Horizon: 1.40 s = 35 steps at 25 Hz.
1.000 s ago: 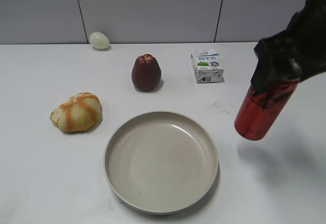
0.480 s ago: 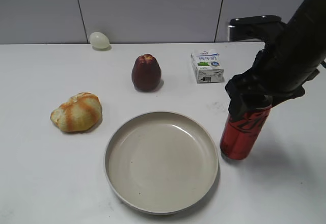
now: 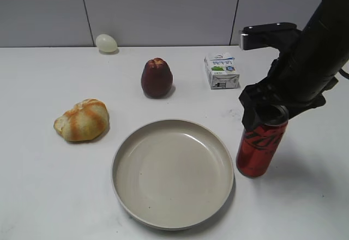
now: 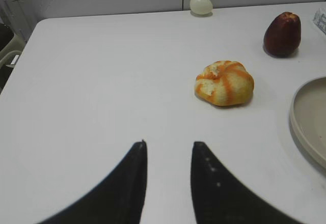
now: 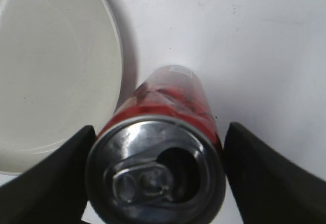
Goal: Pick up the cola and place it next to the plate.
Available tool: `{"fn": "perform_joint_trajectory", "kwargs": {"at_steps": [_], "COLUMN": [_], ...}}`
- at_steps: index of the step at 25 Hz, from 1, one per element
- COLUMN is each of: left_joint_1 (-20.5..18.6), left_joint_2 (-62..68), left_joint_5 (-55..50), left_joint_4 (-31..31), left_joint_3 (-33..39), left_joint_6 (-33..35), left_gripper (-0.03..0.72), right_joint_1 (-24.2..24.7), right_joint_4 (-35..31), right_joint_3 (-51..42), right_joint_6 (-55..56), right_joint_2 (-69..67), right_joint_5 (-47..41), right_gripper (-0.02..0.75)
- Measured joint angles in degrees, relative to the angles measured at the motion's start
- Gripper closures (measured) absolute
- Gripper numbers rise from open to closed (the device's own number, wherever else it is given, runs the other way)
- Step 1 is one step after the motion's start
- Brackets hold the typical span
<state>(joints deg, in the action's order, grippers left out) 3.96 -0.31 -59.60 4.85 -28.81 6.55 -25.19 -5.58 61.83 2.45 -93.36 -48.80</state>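
Observation:
The cola (image 3: pixel 259 150), a slim red can with black script, stands upright on the table just right of the plate (image 3: pixel 117 169), close to its rim. My right gripper (image 3: pixel 265 107) sits at the can's silver top, one jaw on each side. In the right wrist view the cola (image 5: pixel 170 94) fills the space between the jaws (image 5: pixel 158 127), with a thin gap at the right jaw, and the plate (image 5: pixel 51 56) lies to its left. My left gripper (image 4: pixel 168 143) is open and empty over bare table, and the plate's edge (image 4: pixel 305 117) shows at the right.
A small white carton (image 3: pixel 221 70) stands behind the can. A dark red fruit (image 3: pixel 156 78), an orange-striped bun (image 3: pixel 83 120) and a pale egg (image 3: pixel 106 43) lie left and behind the plate. A grey wall closes the far edge.
My right gripper brought the cola down and left, from tilted in the air to upright on the table beside the plate. The can's top rim now shows below the jaws.

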Motion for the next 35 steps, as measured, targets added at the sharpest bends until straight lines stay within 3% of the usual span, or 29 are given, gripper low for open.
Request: {"fn": "perform_joint_trajectory", "kwargs": {"at_steps": [7,13,22,27,35], "left_joint_1": [0.0,0.0,0.0,0.0,0.0], "left_joint_2": [0.0,0.0,0.0,0.0,0.0], "left_joint_5": [0.0,0.0,0.0,0.0,0.0], "left_joint_4": [0.0,0.0,0.0,0.0,0.0], "left_joint_3": [0.0,0.0,0.0,0.0,0.0], "left_joint_6": [0.0,0.0,0.0,0.0,0.0], "left_gripper": [0.456,0.456,0.456,0.456,0.456], "right_joint_1": [0.0,1.3,13.5,18.7,19.2], "right_joint_4": [0.0,0.5,1.4,5.2,4.9], "right_joint_3": [3.3,16.4,33.2,33.6,24.4], "right_joint_6": [0.2,1.8,2.0,1.7,1.6], "right_joint_2": [0.0,-1.3,-8.7,-8.5,3.8], "right_joint_5": [-2.0,-6.9,-19.5,-20.3,-20.4], "right_gripper": [0.115,0.114,0.122,0.131,0.144]}}
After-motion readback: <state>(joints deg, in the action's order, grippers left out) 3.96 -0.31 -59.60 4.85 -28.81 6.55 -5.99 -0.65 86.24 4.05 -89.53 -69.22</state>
